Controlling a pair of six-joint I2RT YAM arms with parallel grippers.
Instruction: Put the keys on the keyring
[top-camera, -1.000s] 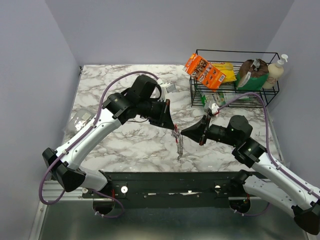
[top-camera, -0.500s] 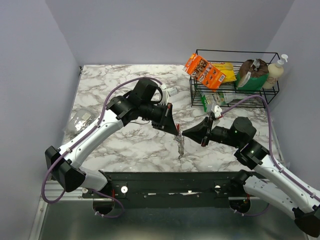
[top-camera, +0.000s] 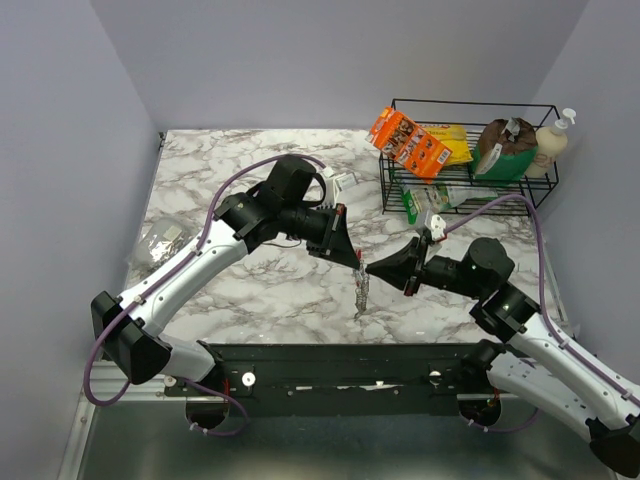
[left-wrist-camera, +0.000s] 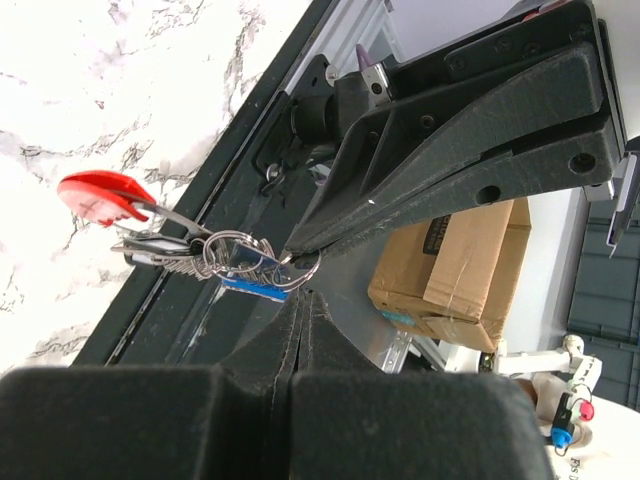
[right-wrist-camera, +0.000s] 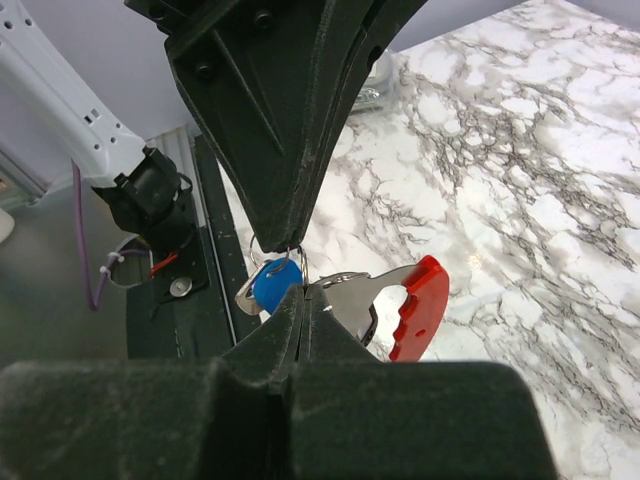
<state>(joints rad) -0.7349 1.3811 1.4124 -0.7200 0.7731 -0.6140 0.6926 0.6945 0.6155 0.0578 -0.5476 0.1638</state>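
Observation:
In the top view my left gripper (top-camera: 356, 260) and right gripper (top-camera: 368, 267) meet tip to tip above the marble table (top-camera: 250, 290). Both are shut on the thin wire loop of the keyring (top-camera: 362, 290), which hangs below them. In the left wrist view the keyring (left-wrist-camera: 215, 250) trails left to its red plastic piece (left-wrist-camera: 100, 196), with the blue-headed key (left-wrist-camera: 252, 288) against it. My left gripper (left-wrist-camera: 303, 296) pinches the loop from the side. The right wrist view has my right gripper (right-wrist-camera: 303, 291) shut at the loop. There the blue key head (right-wrist-camera: 273, 284) and red piece (right-wrist-camera: 420, 306) sit on either side.
A black wire basket (top-camera: 470, 190) with an orange box, yellow packs, a brown bag and a pump bottle stands at the back right. A crumpled clear bag (top-camera: 160, 241) lies at the table's left edge. A small pale object (top-camera: 345, 181) sits behind the left arm. A black rail (top-camera: 340, 365) runs along the near edge.
Both gripper tips and the hanging keyring have drifted slightly right. The right arm's wrist has shifted slightly right. Both grips stay shut.

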